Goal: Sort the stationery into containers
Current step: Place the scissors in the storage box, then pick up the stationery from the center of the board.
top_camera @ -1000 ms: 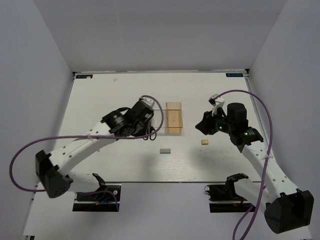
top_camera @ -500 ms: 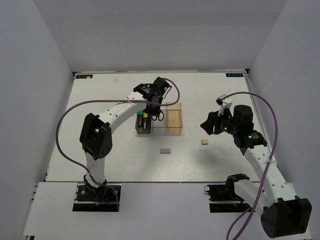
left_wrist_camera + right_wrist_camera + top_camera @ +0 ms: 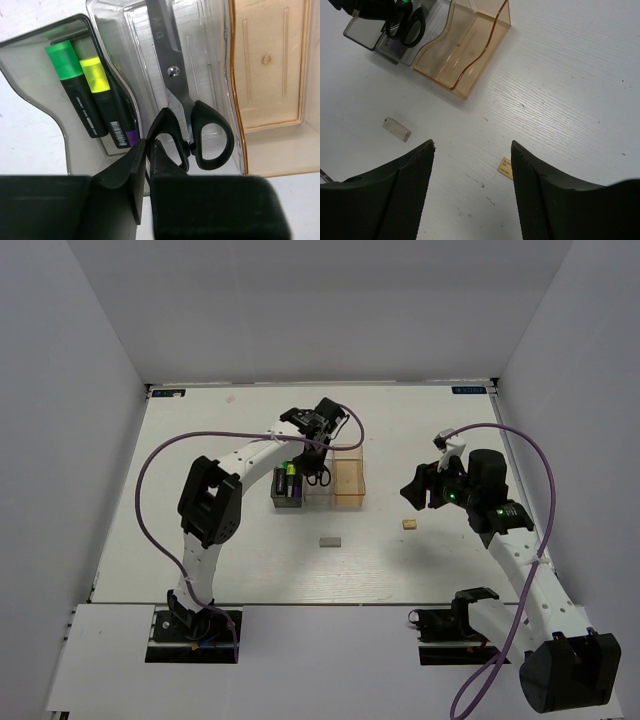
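Observation:
My left gripper (image 3: 148, 143) is shut on one handle loop of the black-handled scissors (image 3: 172, 75), which hang blade-down inside the clear bin (image 3: 215, 30). From above, the left gripper (image 3: 316, 460) is over the middle bin (image 3: 318, 492). The green (image 3: 65, 55), yellow (image 3: 95, 75) and purple (image 3: 131, 136) highlighters lie in the dark grey bin (image 3: 30, 75). The orange bin (image 3: 348, 480) holds nothing. The grey eraser (image 3: 330, 540) and the tiny tan block (image 3: 409, 524) lie on the table. My right gripper (image 3: 472, 145) is open above the tan block (image 3: 506, 167).
The three bins stand in a row at the table's middle. In the right wrist view the eraser (image 3: 396, 129) lies to the left and the orange bin (image 3: 462, 50) farther off. White walls enclose the table (image 3: 200, 440).
My left arm has come down over the bins, lowering the scissors into the clear bin. My right gripper has shifted slightly right.

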{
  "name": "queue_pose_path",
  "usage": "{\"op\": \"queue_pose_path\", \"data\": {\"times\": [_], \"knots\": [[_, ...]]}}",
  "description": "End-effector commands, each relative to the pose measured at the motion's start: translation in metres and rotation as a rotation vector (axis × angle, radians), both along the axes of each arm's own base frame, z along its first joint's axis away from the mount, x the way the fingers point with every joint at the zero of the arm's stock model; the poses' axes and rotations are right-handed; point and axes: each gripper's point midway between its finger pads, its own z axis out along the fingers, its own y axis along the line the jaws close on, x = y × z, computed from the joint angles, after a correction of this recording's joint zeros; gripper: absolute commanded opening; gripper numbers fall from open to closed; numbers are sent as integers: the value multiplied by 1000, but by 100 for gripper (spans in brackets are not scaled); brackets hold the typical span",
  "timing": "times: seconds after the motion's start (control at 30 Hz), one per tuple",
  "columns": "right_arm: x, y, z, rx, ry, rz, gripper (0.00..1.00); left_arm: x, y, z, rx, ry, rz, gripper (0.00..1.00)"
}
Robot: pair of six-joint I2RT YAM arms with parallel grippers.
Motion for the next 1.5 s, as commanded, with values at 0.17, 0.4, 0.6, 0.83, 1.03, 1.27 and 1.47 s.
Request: {"op": "queue_pose_path", "data": {"times": [0.17,0.4,0.6,0.83,1.03,1.27,1.47], "knots": [[5,-1,2,9,-18,3,70,8,1,24,-44,-46,22,41],[5,-2,-4,-2,2,20,62,6,-3,47,-78,-75,19,43],[-12,7,-22,-122,-7,287,13,-41,-15,82,-112,-136,-119,0],[-48,3,-75,-369,-213,764,63,-153,-6,61,-149,-112,-347,70],[-45,-8,-117,-487,-238,903,72,-212,17,21,-141,-14,-457,78],[-9,-9,-117,-515,-211,861,74,-234,41,13,-181,-29,-438,77],[-2,-14,-126,-560,-213,910,72,-249,69,5,-186,-47,-393,77]]}}
